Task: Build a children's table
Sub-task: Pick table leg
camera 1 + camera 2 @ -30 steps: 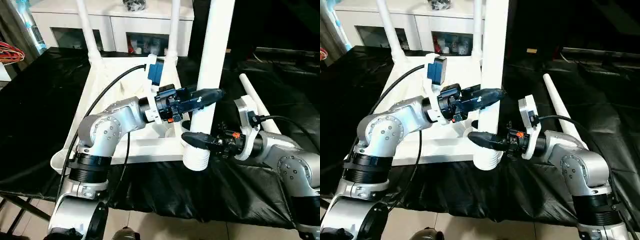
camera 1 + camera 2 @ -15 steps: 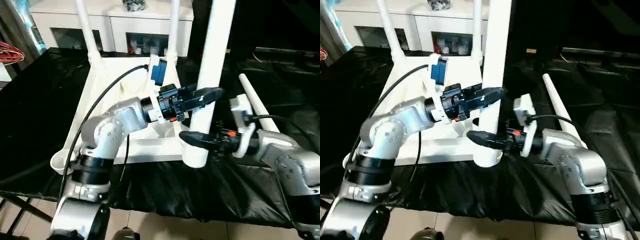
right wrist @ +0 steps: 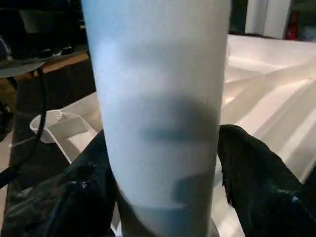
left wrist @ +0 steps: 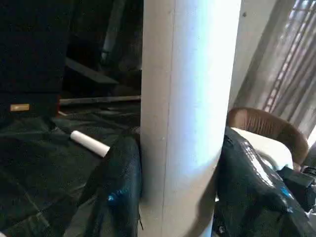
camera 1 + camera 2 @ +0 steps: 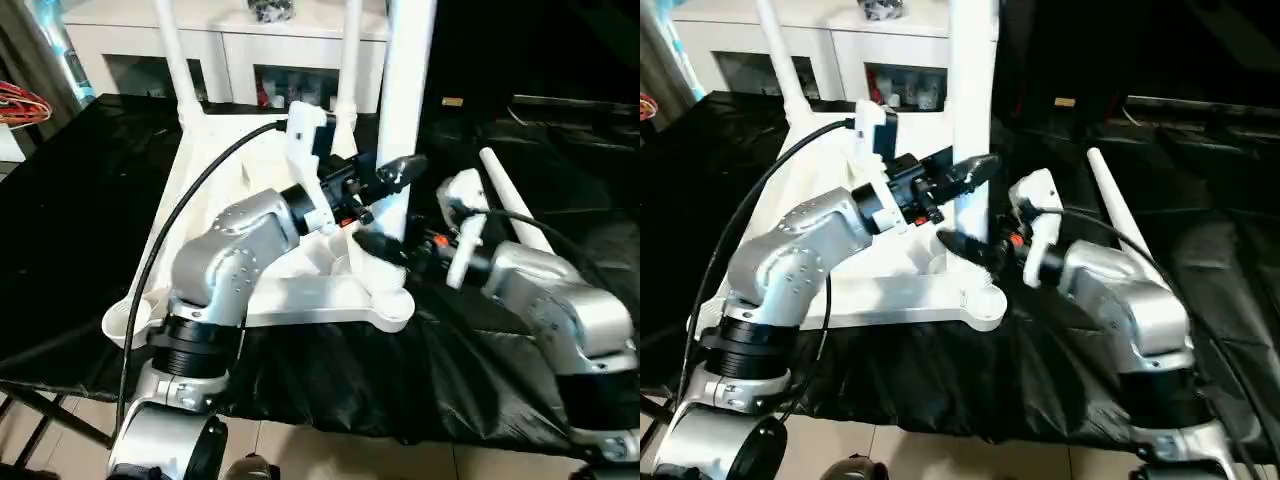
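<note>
The children's table top (image 5: pixel 300 298) lies upside down on black cloth. Two white legs (image 5: pixel 172 60) (image 5: pixel 348 62) stand in its far corners. A third leg (image 5: pixel 405 80) stands upright over the near right corner socket (image 5: pixel 396 306). My left gripper (image 5: pixel 393 172) is shut on this leg, with a finger (image 4: pixel 123 187) on each side of it. Lower down, my right gripper (image 5: pixel 378 245) holds the same leg (image 3: pixel 158 98), its fingers (image 3: pixel 84 187) lying against both sides. A fourth leg (image 5: pixel 510 200) lies loose on the cloth to the right.
A white cabinet with glass doors (image 5: pixel 240 50) stands behind the table. My left arm's black cable (image 5: pixel 190 210) arcs over the table top. The near left corner socket (image 5: pixel 125 322) sits at the cloth's front edge. Red wires (image 5: pixel 20 100) lie far left.
The held leg has moved back from in front of the table's near edge to stand over the near right corner socket. Both grippers travelled with it, and my right arm swung inward.
</note>
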Controlling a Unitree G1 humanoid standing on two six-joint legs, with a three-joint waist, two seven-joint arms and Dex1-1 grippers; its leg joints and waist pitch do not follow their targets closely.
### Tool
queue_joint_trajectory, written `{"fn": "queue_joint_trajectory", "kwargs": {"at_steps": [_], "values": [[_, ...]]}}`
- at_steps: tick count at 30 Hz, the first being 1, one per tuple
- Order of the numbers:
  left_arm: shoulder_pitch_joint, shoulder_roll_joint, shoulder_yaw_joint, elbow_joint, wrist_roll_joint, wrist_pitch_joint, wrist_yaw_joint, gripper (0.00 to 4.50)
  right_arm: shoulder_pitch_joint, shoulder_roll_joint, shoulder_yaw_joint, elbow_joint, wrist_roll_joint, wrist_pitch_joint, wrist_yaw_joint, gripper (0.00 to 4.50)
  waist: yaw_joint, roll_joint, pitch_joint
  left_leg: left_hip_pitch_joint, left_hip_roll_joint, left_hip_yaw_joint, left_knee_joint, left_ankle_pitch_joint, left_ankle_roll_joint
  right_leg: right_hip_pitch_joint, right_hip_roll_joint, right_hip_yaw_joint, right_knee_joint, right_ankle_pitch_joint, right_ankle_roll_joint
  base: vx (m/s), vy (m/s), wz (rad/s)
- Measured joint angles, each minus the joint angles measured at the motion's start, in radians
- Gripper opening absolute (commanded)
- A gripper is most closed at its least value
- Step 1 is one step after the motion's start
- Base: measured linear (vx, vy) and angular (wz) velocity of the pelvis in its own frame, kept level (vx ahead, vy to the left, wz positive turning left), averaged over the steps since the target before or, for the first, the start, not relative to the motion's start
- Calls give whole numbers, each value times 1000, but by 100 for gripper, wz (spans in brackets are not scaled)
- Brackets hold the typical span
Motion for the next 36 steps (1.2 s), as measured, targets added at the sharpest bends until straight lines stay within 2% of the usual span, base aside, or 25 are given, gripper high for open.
{"fn": "queue_joint_trajectory", "kwargs": {"at_steps": [4, 16, 28, 36], "values": [[3, 4, -25, -2, 18, -10, -2, 186, 0, -11, 5, 0, 3, 19, 2, 304, 1, 0, 0, 0, 0, 0, 0, 0, 0, 0, 0, 0, 0, 0, 0, 0, 0, 0], [2, 26, -66, -7, 28, -14, -51, 185, 10, -55, 19, 0, 5, -5, 95, 304, -1, 0, 0, 0, 0, 0, 0, 0, 0, 0, 0, 0, 1, 0, 1, 0, 0, 0], [-23, 69, -84, -6, 6, 33, -136, 185, 20, -122, 47, 0, 8, -12, 224, 304, 1, -1, 0, 0, 0, 0, 1, 0, 0, 0, 0, 0, 1, 0, 0, 0, 0, 0], [-24, 64, -56, -6, -63, 93, -161, 185, 21, -134, 49, 0, 29, -12, 285, 304, 0, -1, 0, 0, 0, 0, 2, 0, 0, 0, 0, 0, 2, 1, -1, 0, 0, 0]]}}
